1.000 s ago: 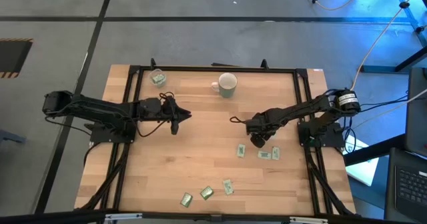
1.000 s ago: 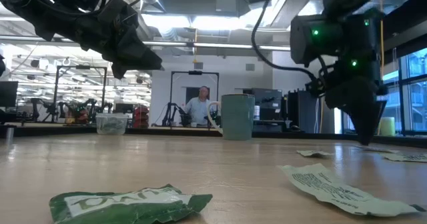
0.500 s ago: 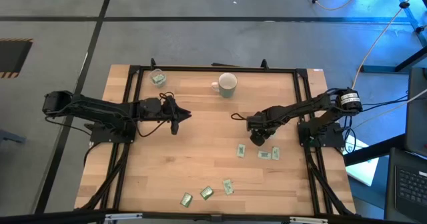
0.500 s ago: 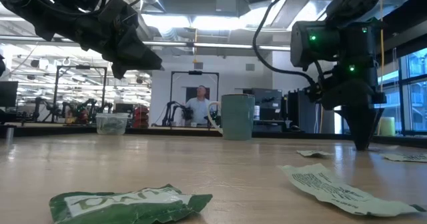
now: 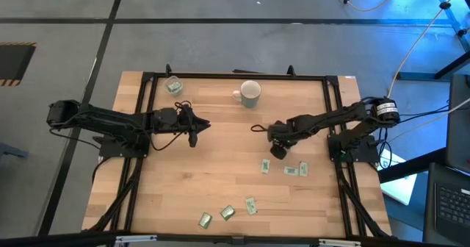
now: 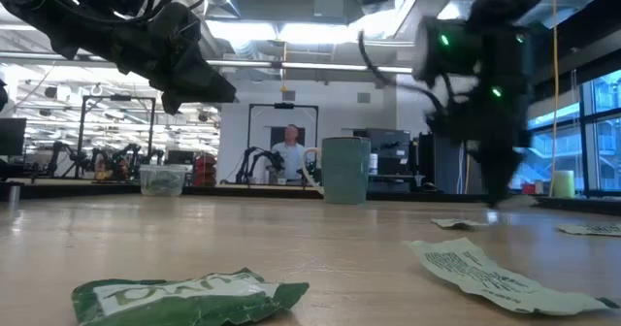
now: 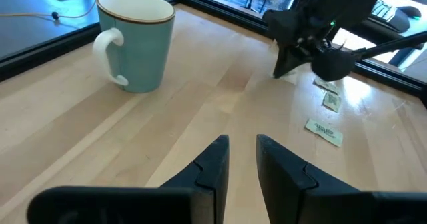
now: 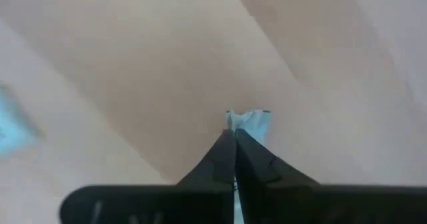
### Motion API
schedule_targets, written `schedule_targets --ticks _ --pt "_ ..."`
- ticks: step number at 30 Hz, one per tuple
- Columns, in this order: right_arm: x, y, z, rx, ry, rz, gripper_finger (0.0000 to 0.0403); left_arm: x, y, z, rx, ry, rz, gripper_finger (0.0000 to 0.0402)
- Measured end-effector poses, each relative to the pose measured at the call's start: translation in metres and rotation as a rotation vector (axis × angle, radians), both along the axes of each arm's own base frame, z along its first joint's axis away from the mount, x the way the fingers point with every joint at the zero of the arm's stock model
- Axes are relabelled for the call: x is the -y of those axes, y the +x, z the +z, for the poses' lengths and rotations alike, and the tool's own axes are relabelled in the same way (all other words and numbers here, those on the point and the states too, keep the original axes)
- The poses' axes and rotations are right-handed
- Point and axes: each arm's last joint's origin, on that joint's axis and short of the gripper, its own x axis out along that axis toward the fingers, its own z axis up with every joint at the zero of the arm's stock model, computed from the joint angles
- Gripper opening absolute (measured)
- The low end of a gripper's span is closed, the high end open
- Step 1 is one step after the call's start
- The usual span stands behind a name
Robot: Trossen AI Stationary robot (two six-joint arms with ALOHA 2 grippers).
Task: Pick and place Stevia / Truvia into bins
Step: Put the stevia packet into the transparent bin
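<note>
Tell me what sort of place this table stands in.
Most likely a robotics lab or workshop. The low view shows an open hall with ceiling strip lights, more arm rigs at benches behind, and a person at a framed station. Cables run over the grey floor around the wooden table.

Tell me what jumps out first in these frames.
The right gripper sits mid-table with its fingers shut on a sachet. More green-and-white sachets lie scattered over the near right of the table, while the pale mug stands at the far edge. The left gripper hangs idle, aimed at mid-table.
</note>
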Motion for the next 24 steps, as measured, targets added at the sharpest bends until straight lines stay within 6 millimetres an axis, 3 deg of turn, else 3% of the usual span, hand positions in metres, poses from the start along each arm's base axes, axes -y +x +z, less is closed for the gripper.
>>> schedule_targets --ticks 5,12,17,24 --pt "-0.003 0.033 0.022 0.285 0.019 0.199 0.0002 0.000 0.000 0.000 0.002 0.000 -0.001 0.0070" --pt "-0.016 0.081 0.069 0.947 0.053 0.657 0.0001 0.002 0.002 0.005 0.052 -0.007 -0.057 0.0079" --pt "-0.020 0.092 0.100 1.303 -0.040 0.876 0.0001 0.010 0.009 0.017 0.204 0.034 -0.237 0.0096" --pt "-0.020 0.093 0.120 1.498 -0.173 0.927 0.0001 0.024 0.023 0.022 0.361 0.147 -0.358 0.0127"
